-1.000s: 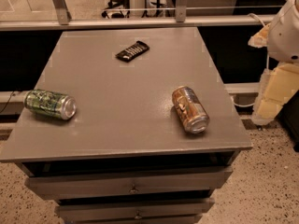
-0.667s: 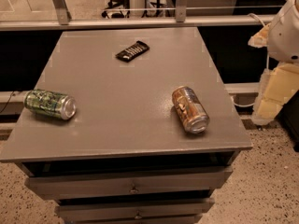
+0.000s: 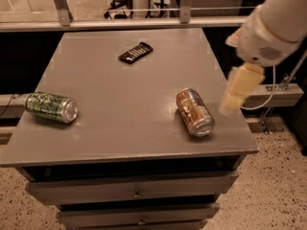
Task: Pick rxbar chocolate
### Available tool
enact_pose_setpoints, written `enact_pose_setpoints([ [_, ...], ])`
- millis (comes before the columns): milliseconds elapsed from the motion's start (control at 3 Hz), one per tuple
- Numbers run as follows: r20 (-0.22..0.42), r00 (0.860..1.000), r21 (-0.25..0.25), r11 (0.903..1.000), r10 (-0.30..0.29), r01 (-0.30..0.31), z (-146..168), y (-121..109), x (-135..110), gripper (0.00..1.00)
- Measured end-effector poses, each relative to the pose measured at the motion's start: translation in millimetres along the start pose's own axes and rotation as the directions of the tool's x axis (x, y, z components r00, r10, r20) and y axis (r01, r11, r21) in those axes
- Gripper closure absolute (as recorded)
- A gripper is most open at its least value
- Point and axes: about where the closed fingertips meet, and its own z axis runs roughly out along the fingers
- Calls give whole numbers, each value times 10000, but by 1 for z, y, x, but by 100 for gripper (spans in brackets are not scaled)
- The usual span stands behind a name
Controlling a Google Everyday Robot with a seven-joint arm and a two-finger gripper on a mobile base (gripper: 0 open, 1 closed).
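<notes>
The rxbar chocolate (image 3: 135, 52) is a small flat black bar with white lettering, lying at the far middle of the grey table top (image 3: 120, 128). My gripper (image 3: 232, 99) hangs from the white arm at the right. It points down over the table's right edge, just right of the copper-brown can, far from the bar and holding nothing that I can see.
A copper-brown can (image 3: 194, 112) lies on its side at the front right. A green can (image 3: 51, 107) lies on its side at the left edge. Drawers (image 3: 134, 193) sit below the table front. A rail (image 3: 120, 24) runs behind the table.
The arm has swung left and forward, bringing the gripper from beside the table to over its right edge near the copper-brown can. The bar and cans have not moved.
</notes>
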Motion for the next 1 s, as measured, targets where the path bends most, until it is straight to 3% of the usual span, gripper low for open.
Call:
enact_pose_setpoints([
  [333,1213,9921,-161,9994,311,-293,63,-50,-72,0],
  [667,2023,9783,-359,9986,442,-377,95,-76,-128,0],
  [1000,2023,9783,-360,9986,441,-376,95,-76,-128,0],
])
